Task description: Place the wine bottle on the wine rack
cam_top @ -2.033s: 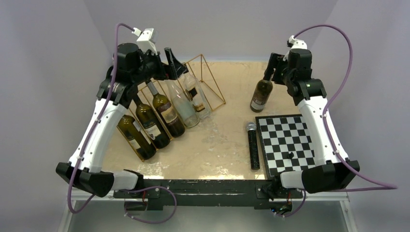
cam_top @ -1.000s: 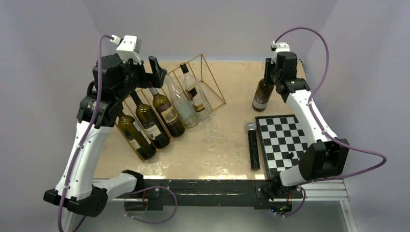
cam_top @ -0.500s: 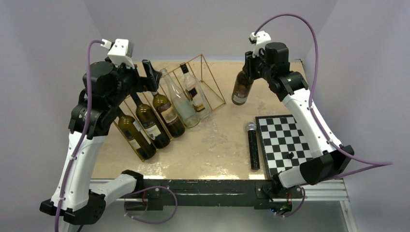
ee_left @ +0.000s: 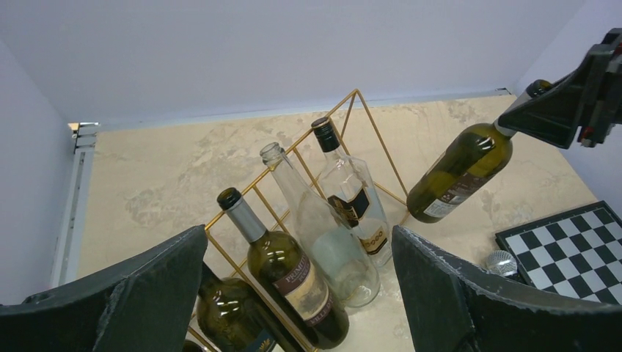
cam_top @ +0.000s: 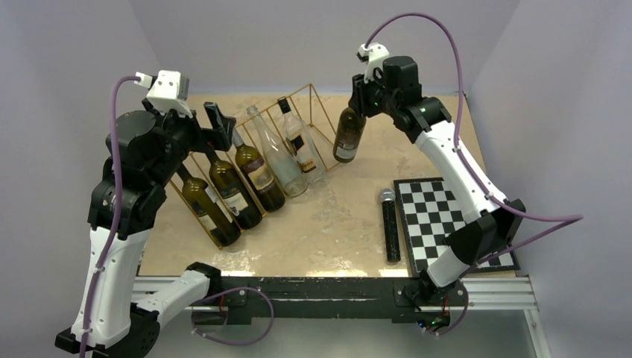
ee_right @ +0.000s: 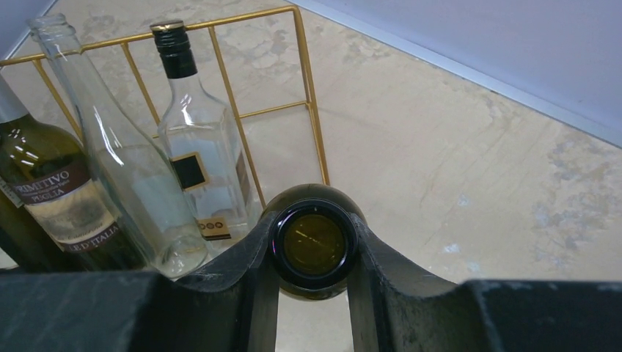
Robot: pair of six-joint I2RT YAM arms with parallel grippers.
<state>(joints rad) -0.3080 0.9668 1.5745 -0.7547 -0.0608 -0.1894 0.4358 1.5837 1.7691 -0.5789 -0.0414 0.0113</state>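
Lifted off the table beside the chessboard (cam_top: pixel 447 216), the wine bottle (cam_top: pixel 347 135) is now hanging tilted in the air just right of the wine rack (ee_right: pixel 311 95), and your right gripper (cam_top: pixel 359 107) is pinching it tightly around the neck. Your left gripper (cam_top: pixel 218 125) is hovering with its fingers spread wide above the five bottles (cam_top: pixel 257 175) lying in the rack.

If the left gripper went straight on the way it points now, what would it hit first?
Most likely the clear glass bottle on the wine rack, centred between the fingers of the open left gripper; depth unclear.
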